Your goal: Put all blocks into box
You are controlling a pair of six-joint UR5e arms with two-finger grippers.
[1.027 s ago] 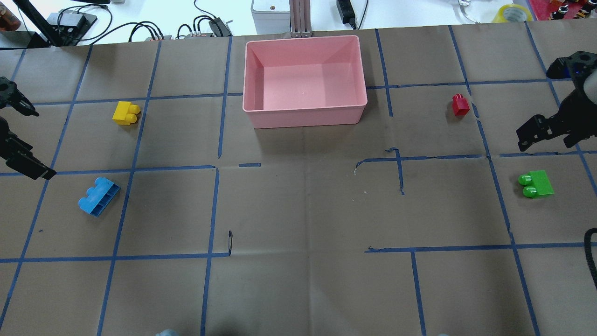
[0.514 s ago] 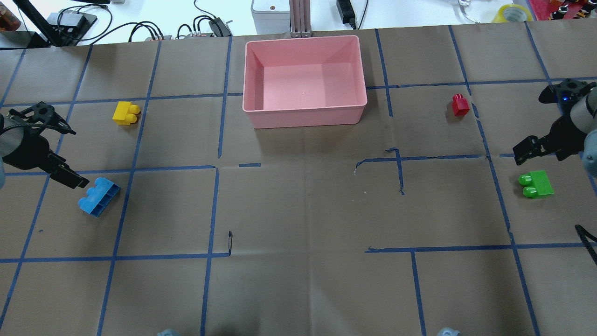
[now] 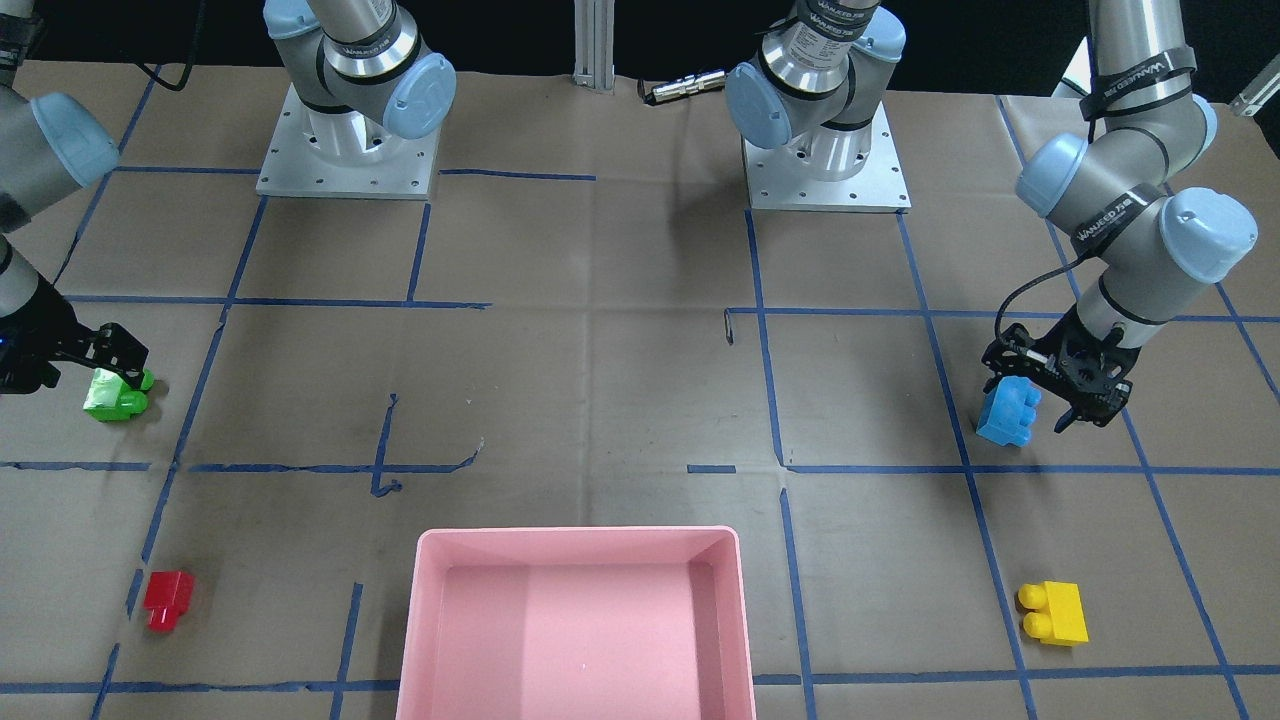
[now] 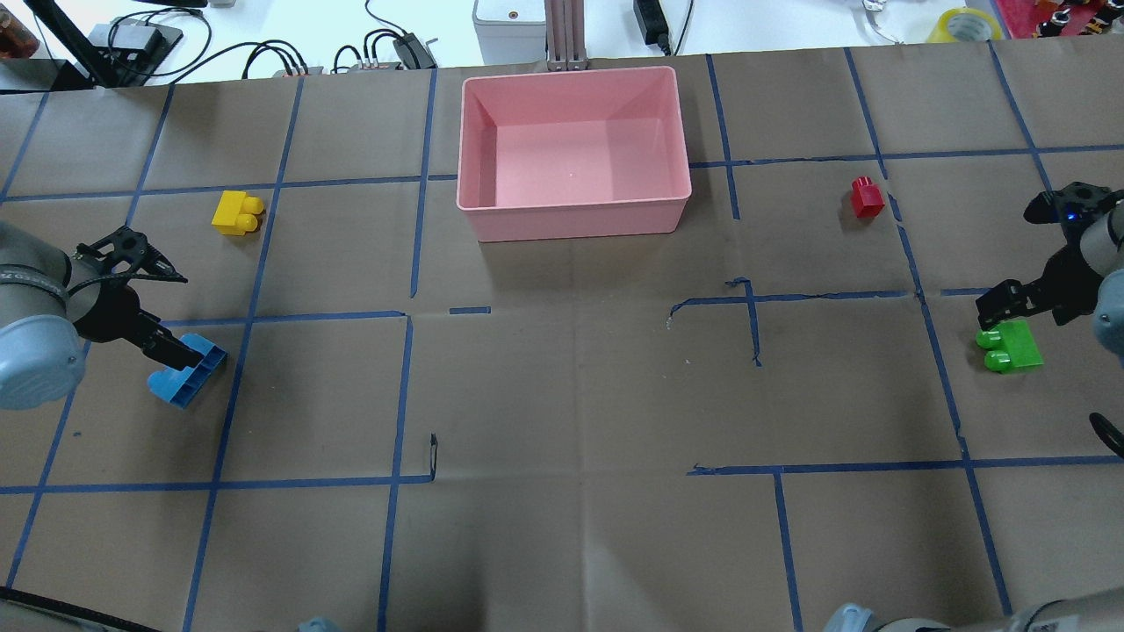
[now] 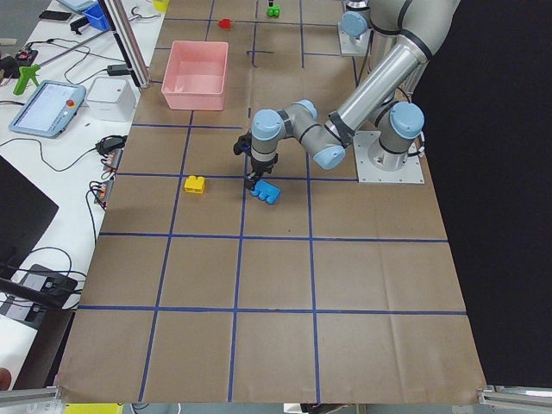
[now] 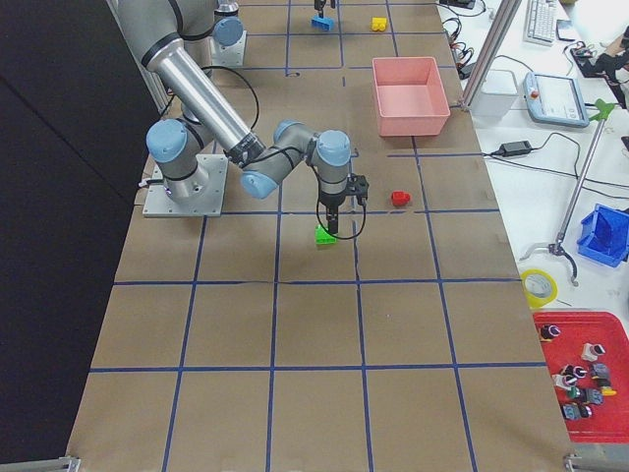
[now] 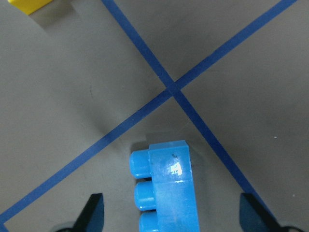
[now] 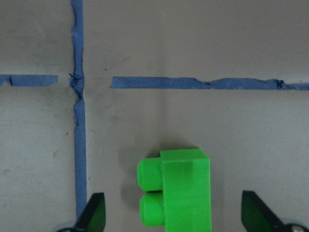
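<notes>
Left gripper [image 7: 174,217] spread astride blue brick [image 7: 169,188]; right gripper [image 8: 176,216] spread astride green brick [image 8: 186,188]; arm lettering [image 3: 1112,214] unreadable.

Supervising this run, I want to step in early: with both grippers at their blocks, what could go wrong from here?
1. The blue block lies on its side, off-centre between the fingers of the open left gripper, studs toward one finger; closing may shove or twist it.
2. The green block sits likewise under the open right gripper; a finger might slip on the rounded studs.
3. Both arms may then head for the one pink box and crowd each other.
</notes>
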